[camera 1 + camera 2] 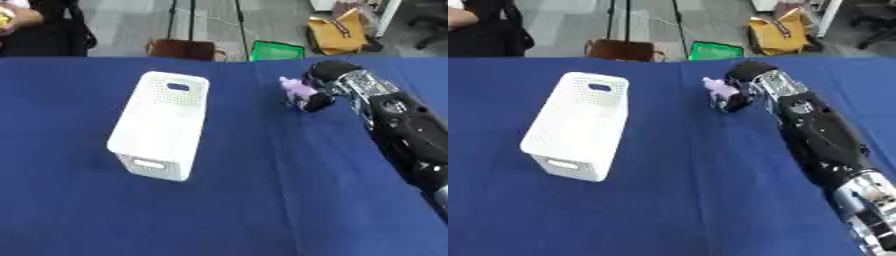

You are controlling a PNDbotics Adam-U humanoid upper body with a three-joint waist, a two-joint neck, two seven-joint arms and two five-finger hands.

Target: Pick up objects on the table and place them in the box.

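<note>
Even, bright overhead light, no hard glare. Soft faint shadow under the right hand (317,95). Overall slight blur; hand and the arm behind it smeared, details soft.

A blue-clothed table (262,200) carries a white perforated box (162,125).

The box (160,125) stands on the table (262,200); right of it, farther back, the robot hand (741,92).
</note>
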